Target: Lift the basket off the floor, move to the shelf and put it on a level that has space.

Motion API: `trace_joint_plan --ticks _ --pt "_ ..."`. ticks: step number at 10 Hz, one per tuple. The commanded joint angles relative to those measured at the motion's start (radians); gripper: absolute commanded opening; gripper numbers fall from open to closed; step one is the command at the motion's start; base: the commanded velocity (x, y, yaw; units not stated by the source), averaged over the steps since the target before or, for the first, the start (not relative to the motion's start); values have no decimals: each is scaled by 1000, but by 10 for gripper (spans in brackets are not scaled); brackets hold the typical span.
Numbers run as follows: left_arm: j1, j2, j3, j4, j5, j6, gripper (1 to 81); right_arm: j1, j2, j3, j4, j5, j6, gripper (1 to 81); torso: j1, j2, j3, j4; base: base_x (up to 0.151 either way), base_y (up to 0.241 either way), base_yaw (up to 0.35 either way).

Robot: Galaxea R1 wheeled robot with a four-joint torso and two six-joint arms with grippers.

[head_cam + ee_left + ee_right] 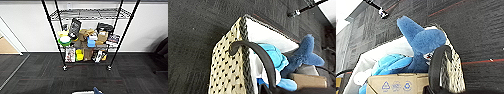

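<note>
The basket [226, 72] is beige and woven with a white lining. A blue cloth plush [421, 42] and a brown box [396, 83] show above its rim. My left gripper [240, 47] has a dark curved finger [263, 58] hooked over one end wall. My right gripper [443, 62] clasps the opposite woven wall. In the head view the basket's rim [83, 92] shows low in front of me. The shelf [87, 37] stands ahead on the floor [37, 75]. Its top level [90, 13] is bare wire grid.
The shelf's middle tier [85, 35] is crammed with boxes and the bottom tier [82, 55] holds mixed goods. A white wall [25, 25] runs behind. Tan wooden flooring [7, 46] lies far left, a dark chair [162, 52] at the right. A shelf wheel [294, 12] is near the basket.
</note>
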Motion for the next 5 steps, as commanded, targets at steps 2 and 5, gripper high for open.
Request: trace_joint_plan --ticks 2,5 --pt "-131 -45 90 -12 22 -22 10 144 -13 85 9 -8 13 10 -85 132 70 0 0 0 0" --pt "-158 -111 186 -12 22 -25 10 156 -57 145 21 -6 13 10 -151 234 105 0 0 0 0"
